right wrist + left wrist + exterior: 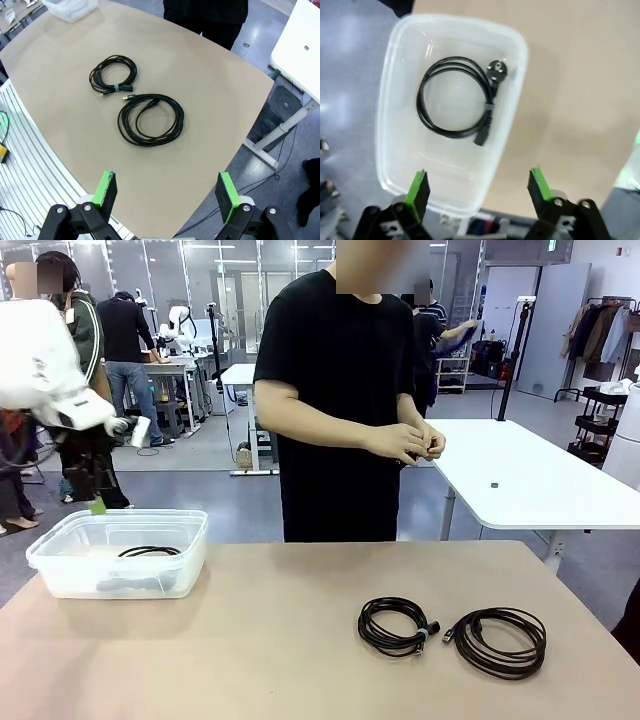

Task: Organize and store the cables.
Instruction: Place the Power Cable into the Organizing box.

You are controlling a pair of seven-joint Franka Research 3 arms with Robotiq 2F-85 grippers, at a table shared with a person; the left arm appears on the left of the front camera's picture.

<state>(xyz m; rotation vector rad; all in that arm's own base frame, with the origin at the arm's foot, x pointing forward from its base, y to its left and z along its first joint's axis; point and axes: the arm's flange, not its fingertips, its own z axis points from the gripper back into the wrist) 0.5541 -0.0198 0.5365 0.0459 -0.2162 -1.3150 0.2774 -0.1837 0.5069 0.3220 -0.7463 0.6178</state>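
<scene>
One black cable coil with a round plug lies inside the clear plastic bin at the table's left end. My left gripper hangs open above the bin's near rim, holding nothing. From the front, the left gripper sits just over the bin, with the cable showing inside. Two more coiled cables lie side by side on the table's right half, a smaller tied coil and a larger coil. My right gripper is open, high above the small coil and the large coil.
A person in black stands at the far edge, hands held together at waist height. A white table stands behind on the right. The tan table is bare between bin and coils.
</scene>
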